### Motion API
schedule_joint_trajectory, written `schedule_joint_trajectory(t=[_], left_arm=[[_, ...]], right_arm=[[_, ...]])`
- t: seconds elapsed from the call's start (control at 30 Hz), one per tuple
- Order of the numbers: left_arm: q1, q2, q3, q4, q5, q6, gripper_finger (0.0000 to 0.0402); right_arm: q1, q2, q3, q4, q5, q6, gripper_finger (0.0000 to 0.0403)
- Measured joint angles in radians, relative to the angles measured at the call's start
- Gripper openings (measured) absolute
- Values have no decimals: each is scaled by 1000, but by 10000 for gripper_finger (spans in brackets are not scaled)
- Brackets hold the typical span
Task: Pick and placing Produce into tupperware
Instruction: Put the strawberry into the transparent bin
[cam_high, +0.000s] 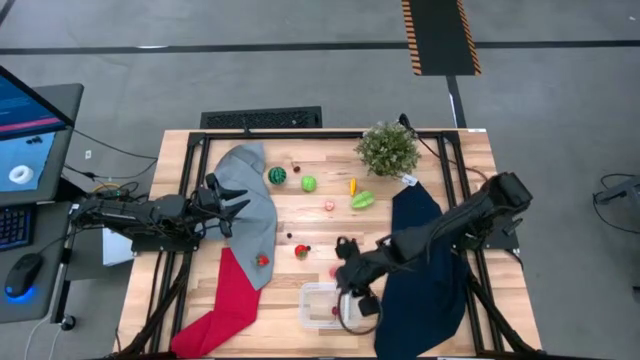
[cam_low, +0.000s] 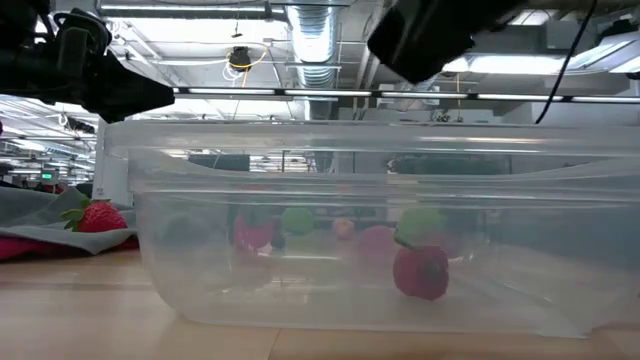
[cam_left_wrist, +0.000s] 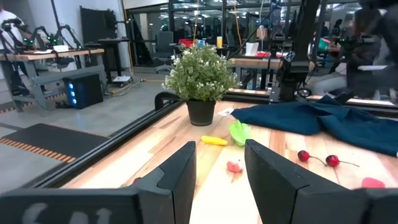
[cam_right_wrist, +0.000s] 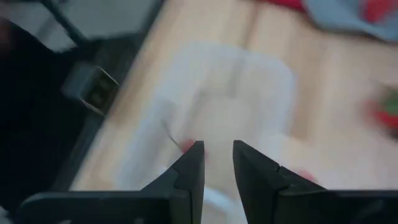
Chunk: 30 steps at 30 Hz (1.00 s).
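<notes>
Two grippers are seen: the right gripper (cam_high: 352, 283) is held just above the clear tupperware (cam_high: 322, 305) at the table's near edge, fingers parted narrowly and empty. One red item (cam_low: 420, 272) is seen inside. The left gripper (cam_high: 232, 203), open, is parked over the grey cloth (cam_high: 252, 215).

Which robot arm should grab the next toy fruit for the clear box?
Probably the right. Its hand is open, right by the clear box, with a red fruit close by on the wood. The left hand waits open over the gray cloth, farther from the box.
</notes>
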Motion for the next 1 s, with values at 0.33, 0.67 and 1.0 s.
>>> schedule_joint_trajectory(t=[0.33, 0.67, 1.0], left_arm=[[0, 9, 0, -2, 4, 0, 127], [0, 10, 0, -2, 11, 0, 127], [0, 10, 0, -2, 11, 0, 127]], right_arm=[[-75, -230, -1, -170, 261, -59, 95], [-167, -350, -1, -173, 314, -118, 95], [-276, -434, -1, -237, 286, -116, 95]])
